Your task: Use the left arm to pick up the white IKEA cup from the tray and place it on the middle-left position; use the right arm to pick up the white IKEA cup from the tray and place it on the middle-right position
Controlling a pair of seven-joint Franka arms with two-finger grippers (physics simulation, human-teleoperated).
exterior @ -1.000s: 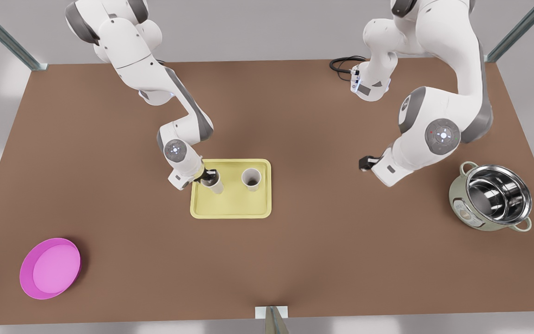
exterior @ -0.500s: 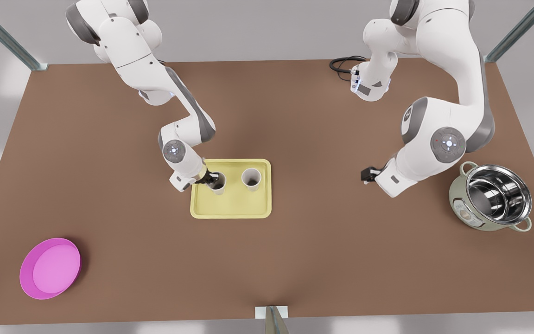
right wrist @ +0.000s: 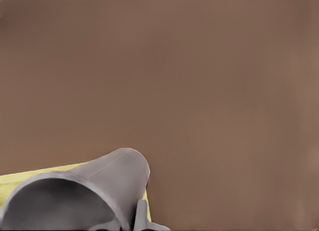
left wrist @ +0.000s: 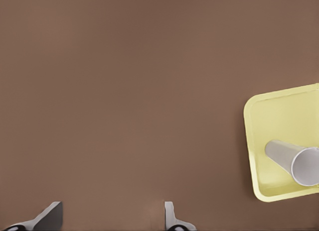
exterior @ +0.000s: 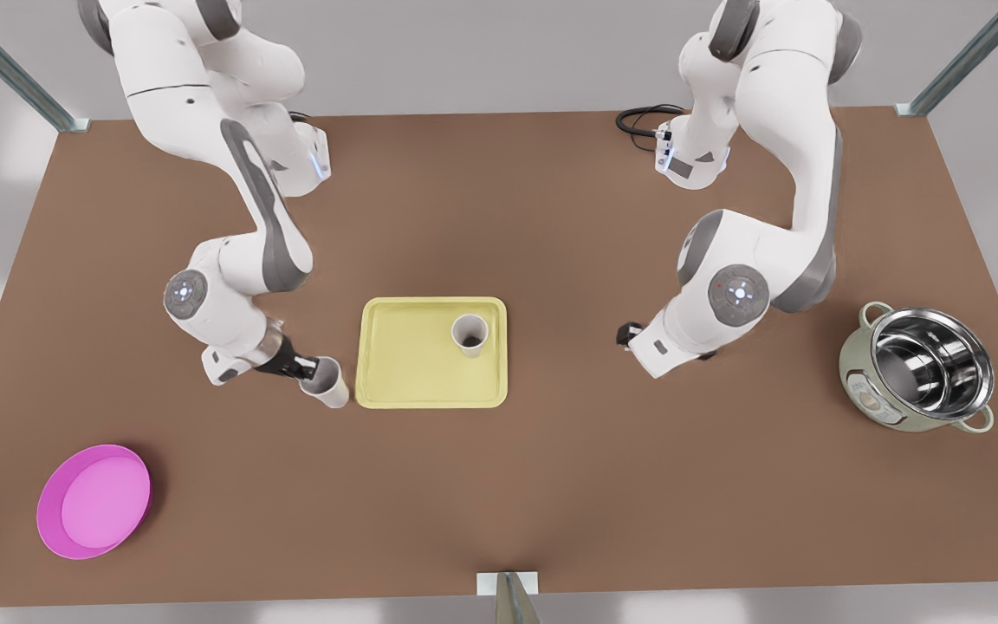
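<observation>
Brown table [exterior: 551,485] bearing a yellow tray [exterior: 404,381]. One white cup [exterior: 469,334] stands in the tray. The right gripper [exterior: 313,373] fingers clamp a second cup [exterior: 332,390] just outside the tray. The left gripper [left wrist: 110,218], fingers wide, hovers well apart from the tray.

Seen from the front view, the tray [exterior: 412,364] lies mid-table [exterior: 551,485] with one cup [exterior: 469,334] on its far-right part, a second cup [exterior: 326,384] just off its near-left corner, the bowl [exterior: 93,501] near the table's near-left corner and the pot [exterior: 923,368] by its right edge.
</observation>
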